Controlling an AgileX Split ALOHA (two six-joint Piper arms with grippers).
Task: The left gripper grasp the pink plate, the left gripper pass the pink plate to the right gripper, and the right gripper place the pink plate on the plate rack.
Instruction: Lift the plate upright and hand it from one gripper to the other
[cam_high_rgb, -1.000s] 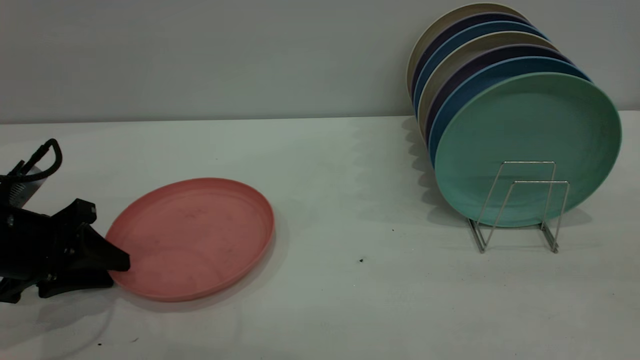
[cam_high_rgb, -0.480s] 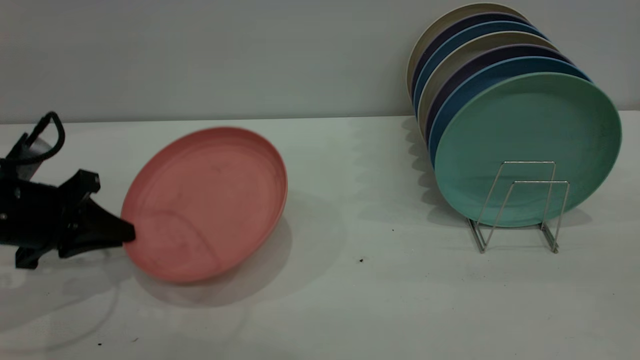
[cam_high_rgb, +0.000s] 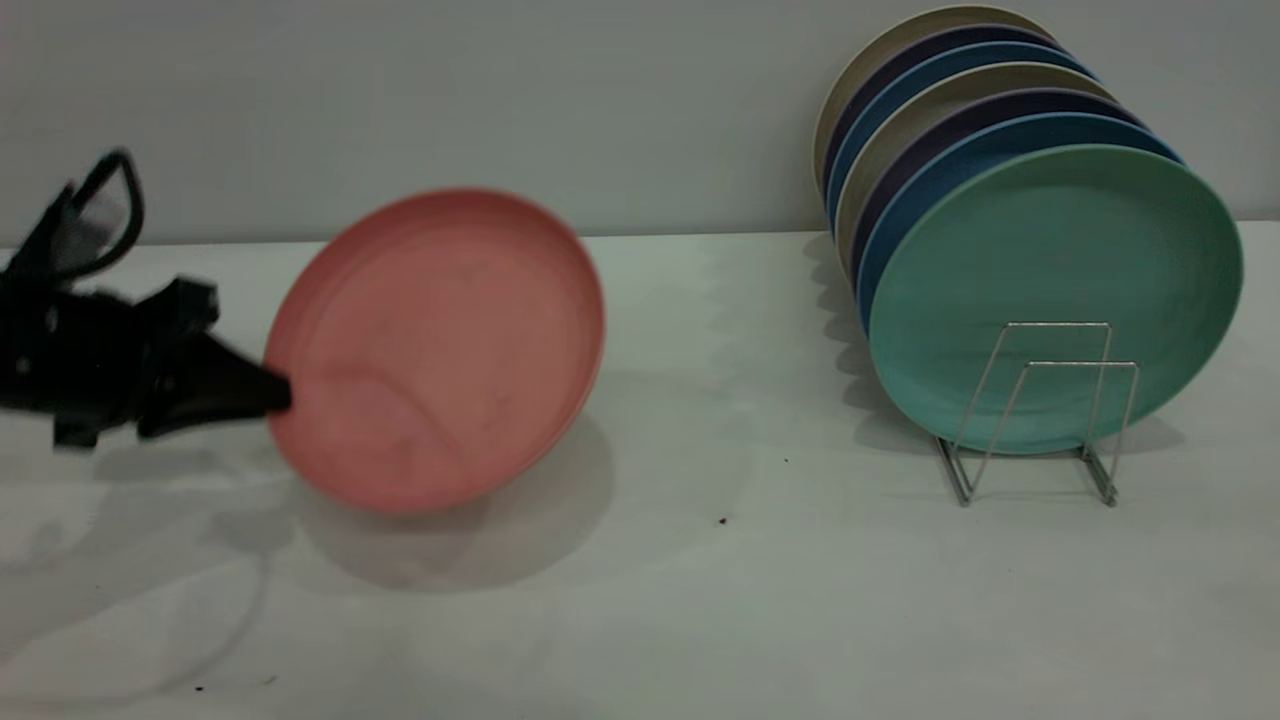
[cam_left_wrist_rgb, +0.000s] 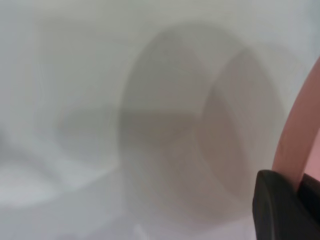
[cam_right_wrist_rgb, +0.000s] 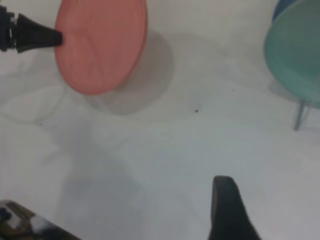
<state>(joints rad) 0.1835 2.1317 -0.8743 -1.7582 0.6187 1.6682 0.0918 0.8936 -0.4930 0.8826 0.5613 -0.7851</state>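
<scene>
Left gripper (cam_high_rgb: 280, 392) clamped on rim of round salmon-pink plastic plate (cam_high_rgb: 440, 350), tilted clear of white table (cam_high_rgb: 700, 580). Handover step judged underway. Next: carry toward right gripper (cam_right_wrist_rgb: 225, 200), fingers part open, well apart.

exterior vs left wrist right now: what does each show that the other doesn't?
Exterior only: thin silver wire plate rack holding the upright mint-green plate and darker plates behind it, and the whole round salmon-pink plate lifted and tilted. Left wrist only: a close view of the plate's shadow on the white table. Both: black left gripper shut on the pink plate's rim.
</scene>
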